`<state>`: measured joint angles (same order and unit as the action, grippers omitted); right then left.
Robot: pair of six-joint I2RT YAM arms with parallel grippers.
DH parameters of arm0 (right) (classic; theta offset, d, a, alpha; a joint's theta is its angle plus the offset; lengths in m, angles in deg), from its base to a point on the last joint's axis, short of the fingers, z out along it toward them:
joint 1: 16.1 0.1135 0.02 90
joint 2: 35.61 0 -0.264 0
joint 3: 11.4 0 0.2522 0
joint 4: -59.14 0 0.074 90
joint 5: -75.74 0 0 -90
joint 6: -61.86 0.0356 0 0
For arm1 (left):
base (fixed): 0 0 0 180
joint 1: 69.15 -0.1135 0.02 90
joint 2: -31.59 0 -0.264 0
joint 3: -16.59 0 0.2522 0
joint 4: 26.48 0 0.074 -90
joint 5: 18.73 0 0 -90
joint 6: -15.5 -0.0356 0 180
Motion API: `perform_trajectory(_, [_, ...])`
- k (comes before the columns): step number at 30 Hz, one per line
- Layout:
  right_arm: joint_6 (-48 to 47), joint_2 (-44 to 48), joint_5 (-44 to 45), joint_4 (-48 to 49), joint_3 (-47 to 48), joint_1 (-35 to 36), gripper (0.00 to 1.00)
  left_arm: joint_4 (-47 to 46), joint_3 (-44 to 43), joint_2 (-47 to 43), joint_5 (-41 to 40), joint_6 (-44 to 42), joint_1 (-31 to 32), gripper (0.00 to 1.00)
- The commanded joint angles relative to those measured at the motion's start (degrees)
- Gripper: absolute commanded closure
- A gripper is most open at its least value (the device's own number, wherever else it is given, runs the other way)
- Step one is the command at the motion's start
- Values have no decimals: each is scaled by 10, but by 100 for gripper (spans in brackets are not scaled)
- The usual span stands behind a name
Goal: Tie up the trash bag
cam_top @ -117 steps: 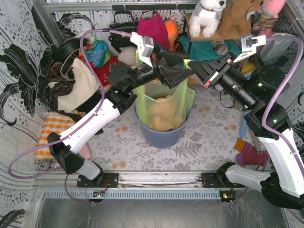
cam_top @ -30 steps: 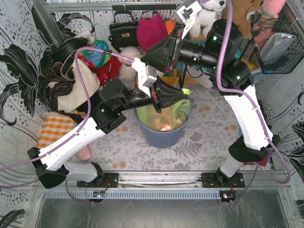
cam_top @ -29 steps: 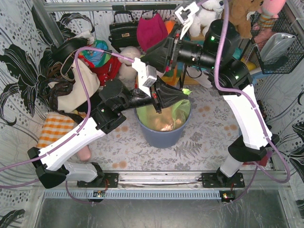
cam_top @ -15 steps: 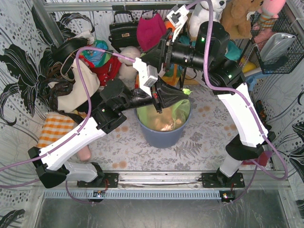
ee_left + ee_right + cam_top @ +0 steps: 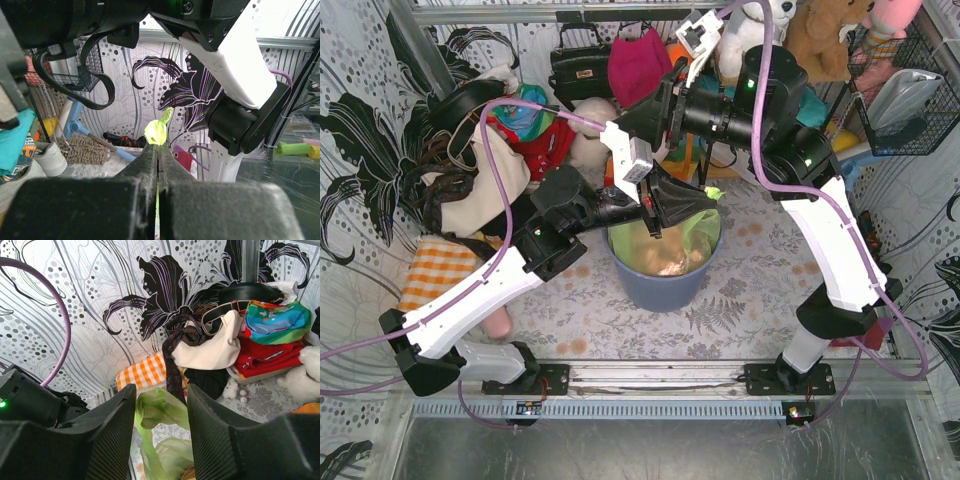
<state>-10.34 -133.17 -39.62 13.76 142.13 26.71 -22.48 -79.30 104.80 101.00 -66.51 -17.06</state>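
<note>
Left gripper (image 5: 157, 150) pinches one handle of the trash bag (image 5: 703, 230); right gripper (image 5: 160, 392) straddles another strip, grip uncertain; tugging apart could tear the thin plastic.

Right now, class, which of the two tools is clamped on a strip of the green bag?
The left tool, shut tight on a strip of the trash bag; the right tool stands open, gripping nothing.

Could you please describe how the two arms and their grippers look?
The left arm and right arm have white shells with black joints; small green lights glow on the joints. A purple cable loops along each. The left gripper and right gripper are black, with wedge-shaped fingers whose pads are ribbed. A white camera mount sits on each wrist.
</note>
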Motion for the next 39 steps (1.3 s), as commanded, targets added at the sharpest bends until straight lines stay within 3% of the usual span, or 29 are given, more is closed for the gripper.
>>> perform_trajectory(1, [-12, 34, 16, 5, 4, 4, 54, -24, 2, -4, 0, -7, 2, 100])
perform_trajectory(6, [-11, 34, 17, 4, 3, 4, 63, -24, 3, -4, 0, -7, 3, 100])
perform_trajectory(8, [-9, 31, 14, 4, 5, 4, 58, -24, 3, -5, 1, -7, 3, 100])
perform_trajectory(11, [-8, 29, 12, 4, 8, 4, 72, -24, 2, -6, 1, -7, 2, 100])
perform_trajectory(14, [-7, 29, 12, 6, 9, 5, 77, -24, 2, -6, 1, -7, 2, 100])
perform_trajectory(19, [-3, 25, 7, 10, 9, 5, 58, -23, 2, -7, 1, -8, 3, 100])
perform_trajectory(30, [0, 24, 15, 9, 7, 5, 67, -22, 5, -9, 1, -8, 2, 100])
perform_trajectory(34, [-1, 9, 18, 11, 7, 5, 61, -22, 6, -10, 1, -8, 3, 100])
perform_trajectory(39, [0, 3, 19, 12, 10, 5, 60, -22, 8, -13, 1, -8, 3, 100])
